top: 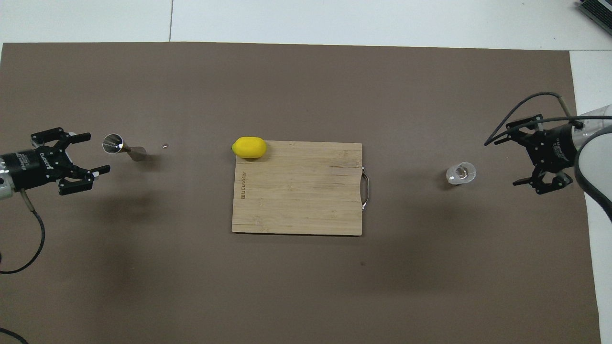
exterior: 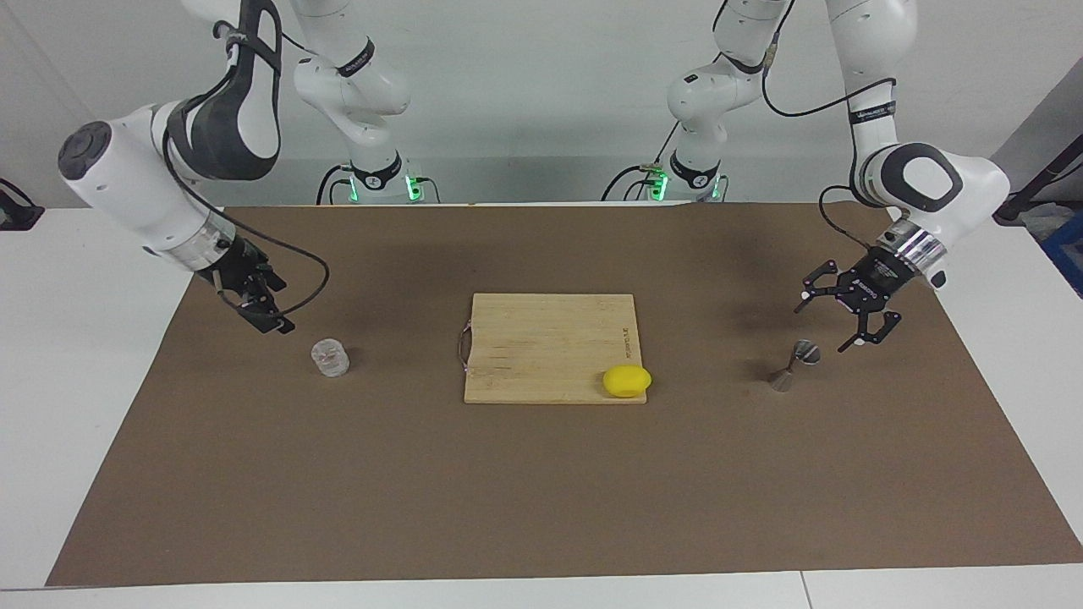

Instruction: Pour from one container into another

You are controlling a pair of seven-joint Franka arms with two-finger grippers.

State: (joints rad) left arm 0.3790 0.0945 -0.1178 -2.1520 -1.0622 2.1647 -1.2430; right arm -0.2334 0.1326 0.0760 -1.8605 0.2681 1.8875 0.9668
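Observation:
The clear glass tumbler (exterior: 330, 357) (top: 461, 173) stands on the brown mat toward the right arm's end of the table. My right gripper (exterior: 272, 316) (top: 507, 160) hangs open over the mat beside it, apart from it, holding nothing. The small metal jigger (exterior: 794, 365) (top: 123, 147) sits on the mat toward the left arm's end, one open cup showing from above. My left gripper (exterior: 826, 326) (top: 95, 153) hovers open just beside the jigger, its fingers pointing at it without touching.
A wooden cutting board (exterior: 541, 338) (top: 296, 200) with a metal handle lies mid-table. A yellow lemon (exterior: 626, 381) (top: 249, 147) rests on its corner farthest from the robots, toward the left arm's end. A tiny speck (top: 165, 145) lies between jigger and lemon.

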